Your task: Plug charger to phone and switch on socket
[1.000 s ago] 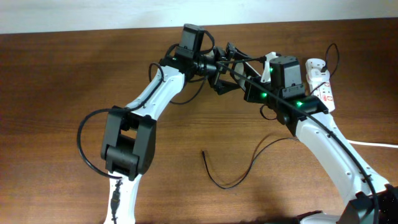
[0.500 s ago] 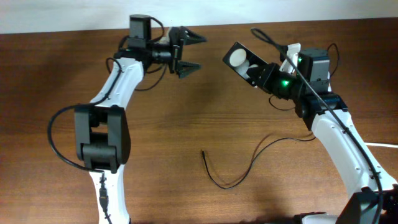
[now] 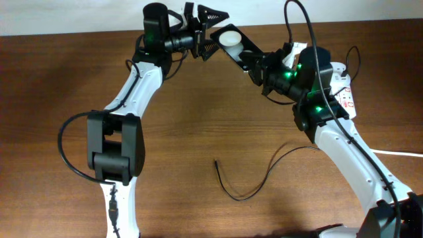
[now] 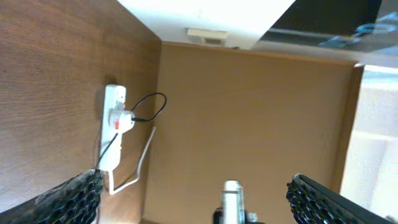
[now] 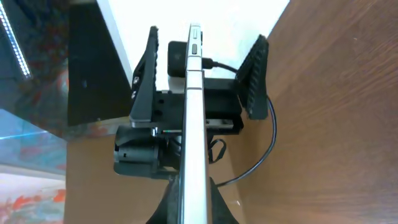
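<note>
The bench is dark brown wood with a fine straight grain. Above its far edge the phone, a flat glossy black slab with a white round spot, hangs tilted in the air, clamped at its lower end by the right pincer. The left pincer stands wide apart, its ribbed black fingers on either side of the phone's other end; whether they touch it I cannot tell. Both wrist views show the phone edge-on, as a thin silvery strip. The socket, an elongated white plastic strip with red markings, lies by the far right corner. The charger, a thin black cable, lies loosely curved toward the front edge, well apart from the phone
</note>
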